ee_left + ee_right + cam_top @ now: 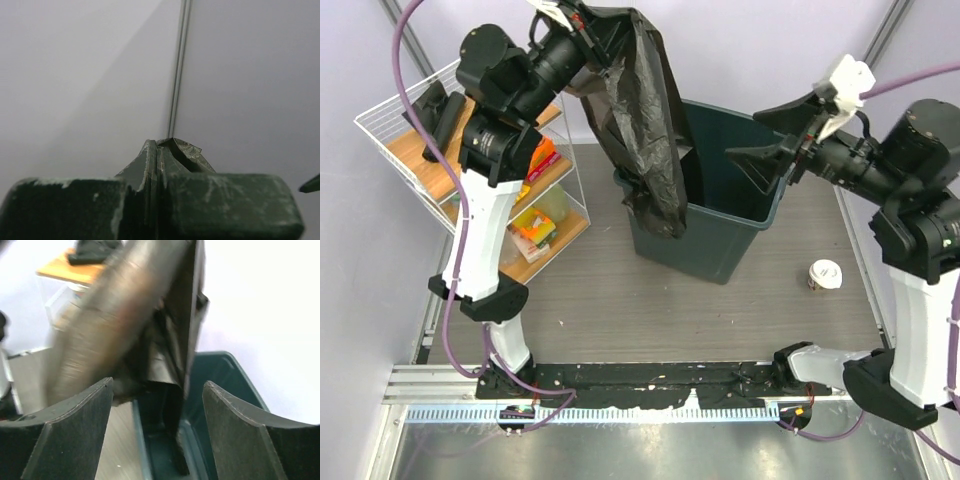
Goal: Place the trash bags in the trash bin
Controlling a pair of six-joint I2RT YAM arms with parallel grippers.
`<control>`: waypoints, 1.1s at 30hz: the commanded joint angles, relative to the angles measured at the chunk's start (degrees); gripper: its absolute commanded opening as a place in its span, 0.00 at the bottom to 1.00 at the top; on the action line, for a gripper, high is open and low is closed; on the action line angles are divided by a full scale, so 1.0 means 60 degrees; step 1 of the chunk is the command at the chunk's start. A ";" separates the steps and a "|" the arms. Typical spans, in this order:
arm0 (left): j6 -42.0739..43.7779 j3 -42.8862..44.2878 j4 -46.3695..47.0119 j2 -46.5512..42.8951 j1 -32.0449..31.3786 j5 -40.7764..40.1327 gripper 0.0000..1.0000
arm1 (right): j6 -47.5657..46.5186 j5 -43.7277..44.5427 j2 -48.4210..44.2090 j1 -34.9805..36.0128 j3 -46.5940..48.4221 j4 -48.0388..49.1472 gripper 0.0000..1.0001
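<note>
So far, your left gripper (578, 22) is pinched tight on the trash bag (645, 130), held high near the desk's far edge. It drapes over the trash bin's (740, 225) left rim, partly inside. Your right gripper (742, 133) gapes wide, empty.

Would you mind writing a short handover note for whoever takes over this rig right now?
Left gripper: shut on the trash bag, raised high over the left side of the trash bin.
Right gripper: open and empty, above the bin's right rim.
Bag: a crinkled sack hanging down across the bin's left rim, not released.
Done: bag brought to the bin.
Left: lower it in and let go. The dark item on the wire rack may be more bags, but that is unclear.
</note>
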 commanded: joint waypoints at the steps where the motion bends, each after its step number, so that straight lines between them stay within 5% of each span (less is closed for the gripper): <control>1: 0.1875 0.0065 -0.0264 -0.0067 -0.0556 -0.1312 0.00 | 0.1731 -0.1789 0.0241 0.0008 -0.0024 0.0881 0.78; 23: 0.3283 0.0373 -0.0542 0.0197 -0.1480 -0.2280 0.00 | 0.2028 -0.1571 0.1208 0.1150 -0.0873 0.1498 0.78; 25: 0.3298 0.0388 -0.0557 0.0212 -0.1465 -0.2266 0.00 | 0.2028 -0.1455 0.1179 0.1165 -0.0844 0.1440 0.66; 30: 0.3429 0.0286 -0.0805 0.0139 -0.1465 -0.1930 0.00 | 0.1705 -0.0855 0.1164 0.1136 -0.0406 0.1337 0.04; 33: 0.3678 0.0052 -0.0938 0.0051 -0.1465 -0.1724 0.00 | 0.1647 -0.0503 0.1134 0.1092 -0.0127 0.1337 0.01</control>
